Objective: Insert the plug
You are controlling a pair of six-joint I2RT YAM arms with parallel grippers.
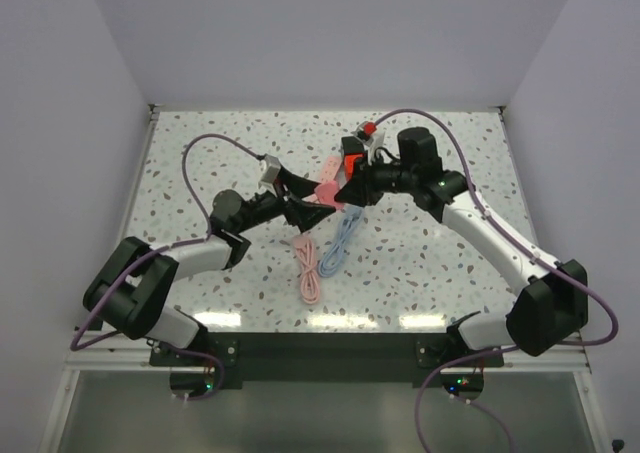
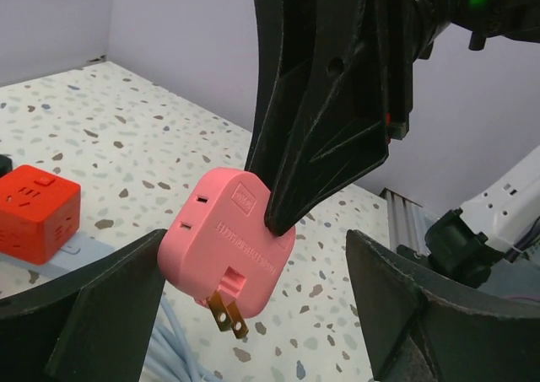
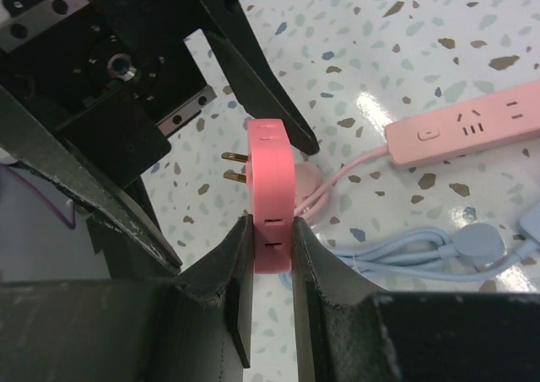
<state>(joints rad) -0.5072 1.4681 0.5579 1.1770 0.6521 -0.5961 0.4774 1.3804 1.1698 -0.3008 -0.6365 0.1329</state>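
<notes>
The plug (image 3: 270, 171) is a flat, rounded pink block with two brass prongs. My right gripper (image 3: 272, 230) is shut on its flat faces and holds it in the air above the table, prongs pointing toward the left arm. In the left wrist view the plug (image 2: 232, 239) hangs between the wide-open fingers of my left gripper (image 2: 253, 247), close to the left finger; the right gripper's black fingers (image 2: 312, 146) pinch its upper corner. From above, the plug (image 1: 326, 191) sits where both grippers meet. A pink power strip (image 3: 464, 129) lies on the table beyond.
A red cube socket (image 2: 34, 209) sits on a pale strip beside the pink power strip. Coiled pink cable (image 1: 308, 263) and blue cable (image 1: 340, 243) lie on the speckled table (image 1: 450, 273) under the grippers. A white part with a red piece sits on my right gripper.
</notes>
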